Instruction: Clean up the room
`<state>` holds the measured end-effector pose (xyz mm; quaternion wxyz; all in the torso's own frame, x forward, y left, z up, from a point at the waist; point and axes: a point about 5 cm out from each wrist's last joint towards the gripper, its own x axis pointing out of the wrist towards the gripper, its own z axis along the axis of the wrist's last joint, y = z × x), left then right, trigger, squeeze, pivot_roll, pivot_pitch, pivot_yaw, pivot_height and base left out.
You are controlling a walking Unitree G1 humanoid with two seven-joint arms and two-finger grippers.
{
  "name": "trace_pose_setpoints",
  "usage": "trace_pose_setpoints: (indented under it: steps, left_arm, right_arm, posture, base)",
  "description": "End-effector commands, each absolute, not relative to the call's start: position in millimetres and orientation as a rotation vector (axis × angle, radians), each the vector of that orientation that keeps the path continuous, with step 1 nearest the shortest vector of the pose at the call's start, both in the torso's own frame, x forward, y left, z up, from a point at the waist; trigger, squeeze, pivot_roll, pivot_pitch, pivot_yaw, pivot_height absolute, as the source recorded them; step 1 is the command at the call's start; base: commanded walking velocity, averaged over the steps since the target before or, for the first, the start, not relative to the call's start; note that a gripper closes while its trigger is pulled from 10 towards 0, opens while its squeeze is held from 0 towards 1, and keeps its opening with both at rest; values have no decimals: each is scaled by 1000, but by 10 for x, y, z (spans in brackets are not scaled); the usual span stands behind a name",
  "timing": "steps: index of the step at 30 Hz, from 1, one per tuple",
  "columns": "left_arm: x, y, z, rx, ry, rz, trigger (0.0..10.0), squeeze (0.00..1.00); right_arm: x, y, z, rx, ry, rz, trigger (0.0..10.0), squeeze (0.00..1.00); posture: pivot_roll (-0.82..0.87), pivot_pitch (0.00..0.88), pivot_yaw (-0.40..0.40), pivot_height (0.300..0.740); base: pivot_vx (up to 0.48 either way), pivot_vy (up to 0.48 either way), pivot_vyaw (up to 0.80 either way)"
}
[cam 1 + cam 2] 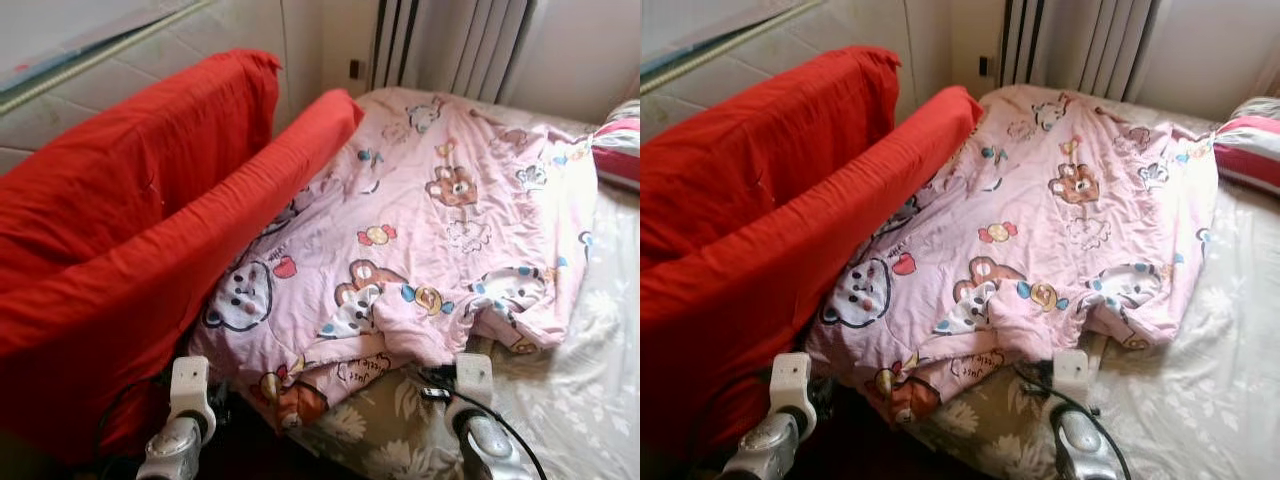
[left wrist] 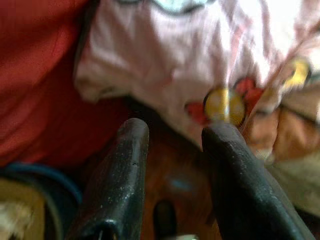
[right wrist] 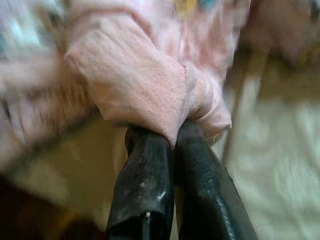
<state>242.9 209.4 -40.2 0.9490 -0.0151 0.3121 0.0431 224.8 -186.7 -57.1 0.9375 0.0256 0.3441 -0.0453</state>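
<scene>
Pink cartoon-print quilt [image 1: 420, 230] at the bed's [image 1: 590, 400] foot edge: right pincer [image 3: 175, 131] clenches its hem, left pincer [image 2: 172, 137] released; pull evenly.

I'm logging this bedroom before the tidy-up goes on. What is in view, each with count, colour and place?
Quilt: one, pink with cartoon bears, spread rumpled over the bed, its near edge bunched.
Bed sheet: one, pale with a leaf pattern, under the quilt, bare at the right.
Red cover: one, red, over the upright frame along the bed's left side.
Pillow: one, red and white striped, far right edge of the bed.
Curtain: one, pale with dark stripes, behind the bed.
Left gripper: open, at the quilt's near left corner, holding nothing.
Right gripper: shut on a fold of the quilt's near edge.
</scene>
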Motion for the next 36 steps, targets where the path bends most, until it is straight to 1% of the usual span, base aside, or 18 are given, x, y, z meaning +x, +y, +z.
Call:
trace_pose_setpoints:
  steps: [1,3,11,17,20,24,29,36]
  left_arm:
    - [2323,2098,-487,-32,690,98,10000,0]
    - [2269,2086,-527,-23,714,90,10000,0]
    - [2229,2098,-553,-8,734,90,10000,0]
    - [2140,2072,-618,1,776,81,10000,0]
    - [2087,2049,-655,-1,797,73,10000,0]
    - [2056,2033,-676,-6,808,67,10000,0]
    - [2030,2019,-694,-8,820,60,10000,0]
    - [2023,2000,-700,-9,822,51,10000,0]
  right_arm:
    - [2140,-1848,-649,69,755,-109,10000,0]
    - [2080,-1852,-688,74,782,-130,10000,0]
    - [2110,-1851,-670,60,774,-133,10000,0]
    - [1911,-1891,-777,37,839,-174,10000,0]
    - [1863,-1896,-800,37,851,-180,10000,0]
    - [1844,-1909,-807,31,855,-187,10000,0]
    - [1833,-1928,-810,-18,863,-177,10000,0]
    - [1821,-1903,-818,-29,866,-165,10000,0]
  posture:
    - [-30,66,-3,740]
    - [-36,68,5,740]
    - [-30,77,15,740]
    - [-32,83,24,740]
    - [-37,82,24,740]
    - [-38,79,24,740]
    - [-35,75,22,740]
    - [-36,67,23,740]
  base:
    - [0,0,0]
    - [0,0,0]
    - [0,0,0]
    - [0,0,0]
    - [0,0,0]
    - [0,0,0]
    - [0,0,0]
    - [0,0,0]
